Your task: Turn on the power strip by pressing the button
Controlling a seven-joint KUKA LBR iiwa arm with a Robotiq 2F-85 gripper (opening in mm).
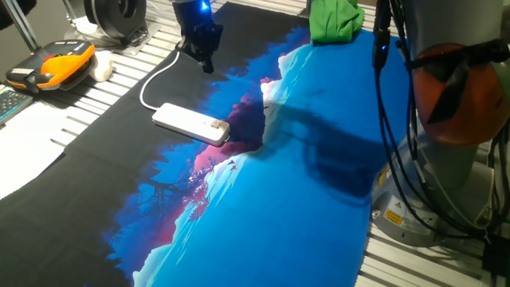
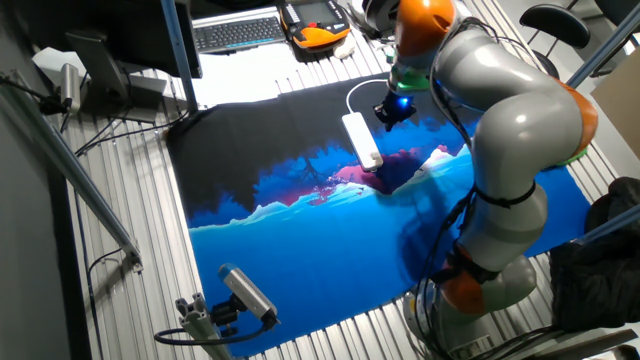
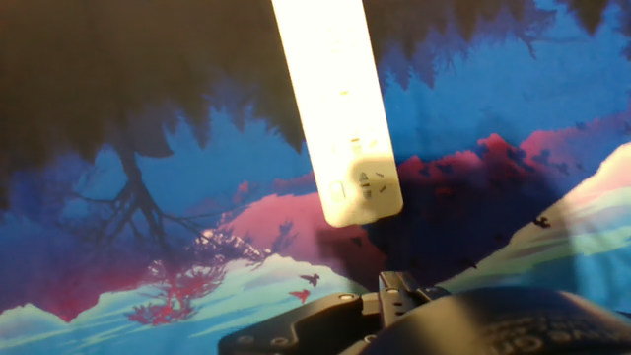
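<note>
The white power strip lies on the dark part of the printed mat, and its thin white cord curves away toward the back. Socket holes sit near the strip's right end. The gripper hangs above the mat behind the strip, apart from it, with a blue light above it. In the other fixed view the gripper is just right of the strip. The hand view shows the strip running from the top to the middle, with socket holes near its lower end. The fingertips show at the bottom there.
The blue, black and pink mat covers the table. An orange-and-black device and white paper lie at the left. A green cloth is at the back. The arm's base and cables stand at the right.
</note>
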